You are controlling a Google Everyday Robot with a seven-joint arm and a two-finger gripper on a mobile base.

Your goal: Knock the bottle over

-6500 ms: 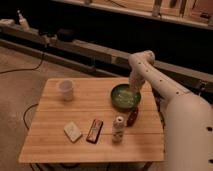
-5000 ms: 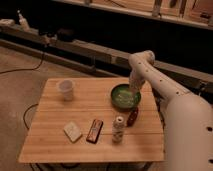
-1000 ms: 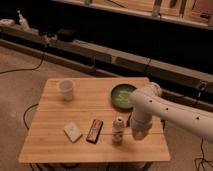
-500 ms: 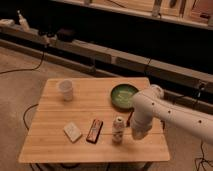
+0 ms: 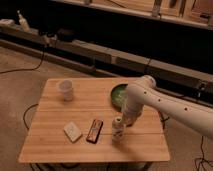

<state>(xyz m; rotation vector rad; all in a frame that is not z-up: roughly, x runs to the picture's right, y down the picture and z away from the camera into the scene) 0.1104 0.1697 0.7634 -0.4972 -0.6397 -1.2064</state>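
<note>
The bottle point(image 5: 117, 129) is being seen upright near the front edge of the wooden table point(image 5: 50, 135), just right of the dark red oblong object point(image 5: 94, 131), so the knock is judged not yet delivered. The arm point(image 5: 150, 97) is being swung back from the front right of the table compared with seconds earlier. The gripper point(image 5: 128, 119) is being brought just beside the bottle's cap.

Lab: cabled benches point(image 5: 125, 60), wooden table point(image 5: 55, 135)
</note>
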